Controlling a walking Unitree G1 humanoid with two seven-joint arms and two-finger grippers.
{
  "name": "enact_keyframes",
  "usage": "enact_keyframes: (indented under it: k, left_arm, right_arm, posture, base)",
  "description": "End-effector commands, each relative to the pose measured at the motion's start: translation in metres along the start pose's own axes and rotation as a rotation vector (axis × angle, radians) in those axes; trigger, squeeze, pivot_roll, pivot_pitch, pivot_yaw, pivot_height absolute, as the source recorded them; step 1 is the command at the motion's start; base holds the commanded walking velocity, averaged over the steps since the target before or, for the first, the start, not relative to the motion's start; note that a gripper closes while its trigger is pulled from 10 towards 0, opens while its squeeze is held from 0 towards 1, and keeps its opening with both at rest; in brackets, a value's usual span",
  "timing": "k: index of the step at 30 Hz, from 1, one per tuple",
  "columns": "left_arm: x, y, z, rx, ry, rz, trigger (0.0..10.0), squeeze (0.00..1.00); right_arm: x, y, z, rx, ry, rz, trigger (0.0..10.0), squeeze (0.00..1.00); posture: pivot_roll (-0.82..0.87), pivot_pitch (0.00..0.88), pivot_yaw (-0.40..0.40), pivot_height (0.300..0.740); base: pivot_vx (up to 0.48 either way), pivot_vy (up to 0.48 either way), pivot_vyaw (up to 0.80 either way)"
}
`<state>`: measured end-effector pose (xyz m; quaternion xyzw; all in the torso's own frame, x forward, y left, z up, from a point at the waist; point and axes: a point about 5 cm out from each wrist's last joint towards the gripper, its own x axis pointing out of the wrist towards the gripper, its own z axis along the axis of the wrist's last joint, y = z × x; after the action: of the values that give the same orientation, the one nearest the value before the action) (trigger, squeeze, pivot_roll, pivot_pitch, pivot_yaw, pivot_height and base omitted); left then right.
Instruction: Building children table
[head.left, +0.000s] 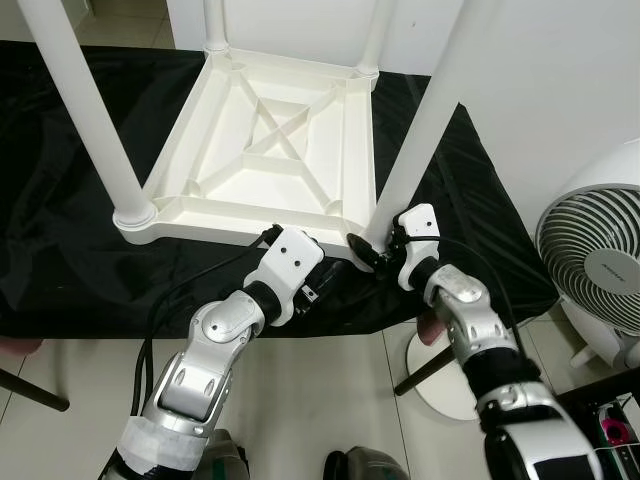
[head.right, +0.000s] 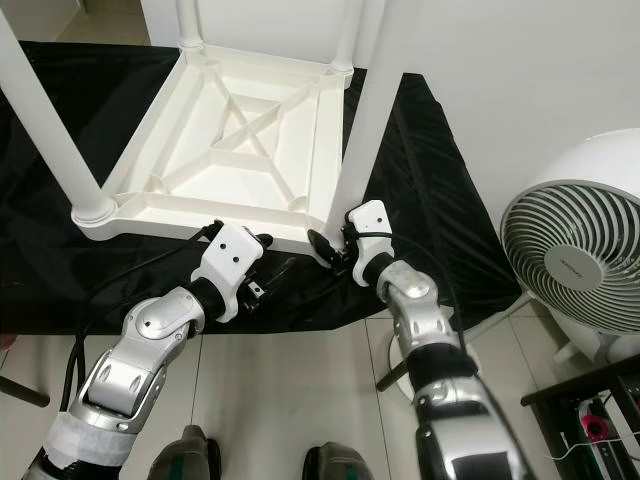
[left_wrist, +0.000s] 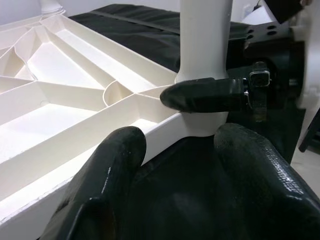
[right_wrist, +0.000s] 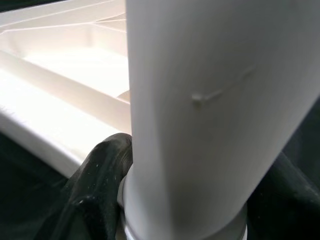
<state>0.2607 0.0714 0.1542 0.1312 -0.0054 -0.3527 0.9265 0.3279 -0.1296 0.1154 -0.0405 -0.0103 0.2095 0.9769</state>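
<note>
A white plastic children's table (head.left: 270, 150) lies upside down on a black cloth (head.left: 60, 240), with its legs pointing up. My right gripper (head.left: 378, 242) is shut on the base of the near-right leg (head.left: 420, 130). In the right wrist view the leg (right_wrist: 210, 110) stands between its fingers (right_wrist: 100, 170). My left gripper (left_wrist: 175, 165) is open just in front of the table's near rim (left_wrist: 100, 150), beside that same corner. It holds nothing. The right gripper's finger (left_wrist: 205, 95) lies across the leg base ahead of it.
The near-left leg (head.left: 85, 110) and two far legs (head.left: 214, 25) rise steeply. A white fan (head.left: 600, 260) stands on the tiled floor at the right. A round stand base (head.left: 440, 385) sits under the cloth's front edge. A white wall is behind.
</note>
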Motion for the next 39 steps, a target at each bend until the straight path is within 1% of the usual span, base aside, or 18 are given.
enact_keyframes:
  k: [1,3,7,8,9,11,15,16,17,18,22,27,30,31,33,34,37,39]
  left_arm:
    - [0.001,0.0,0.0,-0.002,0.01,0.026,10.0,0.0]
    - [0.001,-0.001,-0.001,-0.002,0.011,0.021,10.0,0.0]
    - [0.001,-0.003,-0.001,-0.002,0.012,0.012,10.0,0.0]
    - [0.001,-0.003,-0.001,-0.002,0.012,0.012,10.0,0.0]
    - [0.002,-0.004,-0.001,-0.003,0.011,0.005,10.0,0.0]
    - [0.002,-0.005,0.0,-0.003,0.011,-0.001,10.0,0.0]
    - [0.002,-0.005,-0.001,-0.004,0.011,-0.008,10.0,0.0]
    - [0.001,-0.005,-0.001,-0.003,0.013,-0.01,10.0,0.0]
    - [0.001,-0.005,-0.001,-0.003,0.013,-0.01,10.0,0.0]
    - [0.001,-0.005,-0.002,-0.001,0.015,-0.011,10.0,0.0]
    - [0.0,-0.004,-0.002,0.0,0.016,-0.009,10.0,0.0]
    - [0.001,-0.004,-0.001,0.002,0.014,-0.007,10.0,0.0]
    - [0.001,-0.004,-0.001,0.004,0.014,-0.005,10.0,0.0]
    - [0.001,-0.004,-0.001,0.004,0.015,-0.004,10.0,0.0]
    - [0.001,-0.004,-0.001,0.004,0.016,-0.002,10.0,0.0]
    - [0.001,-0.004,-0.001,0.004,0.015,0.0,10.0,0.0]
    - [0.001,-0.003,-0.001,0.003,0.014,0.0,10.0,0.0]
    - [0.001,-0.004,-0.001,0.006,0.013,-0.002,10.0,0.0]
  right_arm:
    - [-0.009,-0.007,-0.012,0.015,0.059,-0.115,0.0,0.0]
    - [-0.013,0.002,-0.012,0.013,0.047,-0.193,0.0,0.0]
    - [-0.013,0.011,-0.01,0.022,0.025,-0.266,0.0,0.0]
    - [-0.013,0.011,-0.01,0.022,0.025,-0.266,0.0,0.0]
    - [-0.012,0.021,-0.007,0.044,0.005,-0.26,0.0,0.0]
    - [-0.011,0.027,-0.004,0.052,-0.016,-0.253,0.0,0.0]
    - [-0.012,0.026,0.001,0.059,-0.038,-0.241,0.0,0.0]
    - [-0.013,0.022,0.003,0.057,-0.034,-0.248,3.8,0.0]
    - [-0.013,0.022,0.003,0.057,-0.034,-0.248,3.8,0.0]
    - [-0.016,0.014,0.004,0.057,-0.03,-0.266,10.0,1.0]
    - [-0.018,0.009,0.006,0.063,-0.041,-0.269,10.0,1.0]
    - [-0.017,0.006,0.014,0.059,-0.087,-0.146,10.0,1.0]
    - [-0.015,0.006,0.017,0.04,-0.084,-0.019,10.0,1.0]
    - [-0.015,0.004,0.02,0.033,-0.089,0.012,10.0,0.0]
    - [-0.014,0.003,0.021,0.029,-0.092,0.027,10.0,0.0]
    - [-0.013,0.002,0.026,0.002,-0.106,0.098,10.0,0.0]
    - [-0.013,0.002,0.027,-0.013,-0.108,0.127,10.0,0.0]
    - [-0.01,0.002,0.026,-0.06,-0.087,0.215,10.0,0.0]
  posture:
    - [0.03,0.064,-0.07,0.74]
    - [0.03,0.066,-0.068,0.74]
    - [0.03,0.066,-0.064,0.74]
    - [0.03,0.066,-0.064,0.74]
    - [0.03,0.066,-0.06,0.74]
    - [0.02,0.066,-0.057,0.74]
    - [0.02,0.064,-0.056,0.74]
    - [0.03,0.064,-0.056,0.74]
    - [0.03,0.064,-0.056,0.74]
    - [0.03,0.062,-0.057,0.74]
    - [0.03,0.06,-0.057,0.74]
    - [0.03,0.054,-0.06,0.74]
    - [0.04,0.05,-0.062,0.74]
    - [0.04,0.048,-0.063,0.74]
    - [0.04,0.048,-0.063,0.74]
    - [0.04,0.044,-0.063,0.74]
    - [0.04,0.044,-0.063,0.74]
    - [0.04,0.043,-0.062,0.74]
  base:
    - [0.0,0.0,0.0]
    - [0.0,0.0,0.0]
    - [0.0,0.0,0.0]
    - [0.0,0.0,0.0]
    - [0.0,0.0,0.0]
    - [0.0,0.0,0.0]
    - [0.0,0.0,0.0]
    - [0.0,0.0,0.0]
    - [0.0,0.0,0.0]
    - [0.0,0.0,0.0]
    - [0.0,0.0,0.0]
    - [0.0,0.0,0.0]
    - [0.0,0.0,0.0]
    - [0.0,0.0,0.0]
    - [0.0,0.0,0.0]
    - [0.0,0.0,0.0]
    - [0.0,0.0,0.0]
    - [0.0,0.0,0.0]
